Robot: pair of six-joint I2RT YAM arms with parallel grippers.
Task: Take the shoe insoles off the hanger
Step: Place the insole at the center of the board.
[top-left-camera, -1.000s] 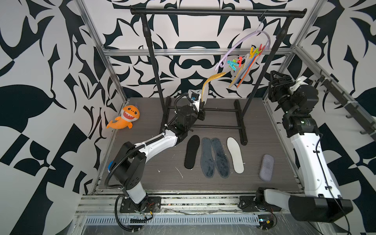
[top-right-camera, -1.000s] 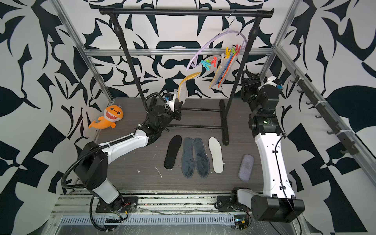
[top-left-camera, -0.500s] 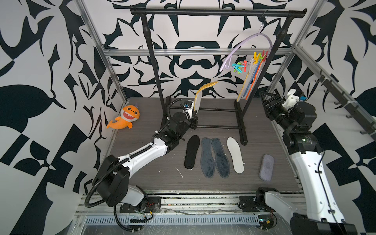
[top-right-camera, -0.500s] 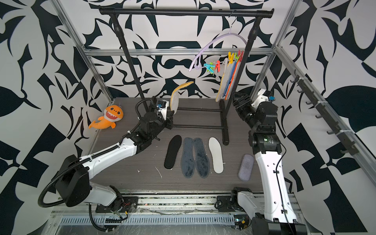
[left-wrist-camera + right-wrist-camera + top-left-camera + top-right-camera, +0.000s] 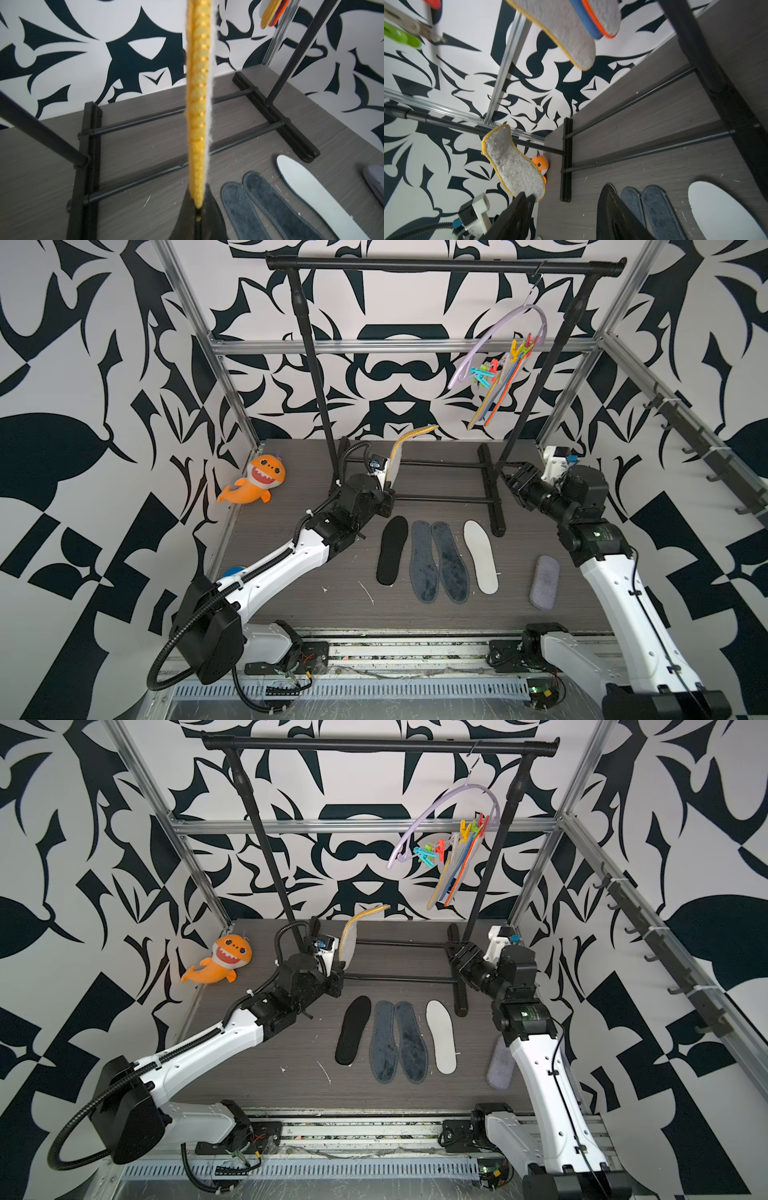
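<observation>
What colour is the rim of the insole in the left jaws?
The insole rim is yellow; left wrist view.

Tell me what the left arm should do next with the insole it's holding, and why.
Probably lower the left claw and lay the yellow-edged insole flat on the table beside the black insole: it stands upright in the shut claw, off the hanger, and four insoles already lie there.

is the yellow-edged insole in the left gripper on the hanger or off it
Off. The left gripper is shut on the yellow-edged insole and holds it upright, low and well apart from the hanger.
</observation>
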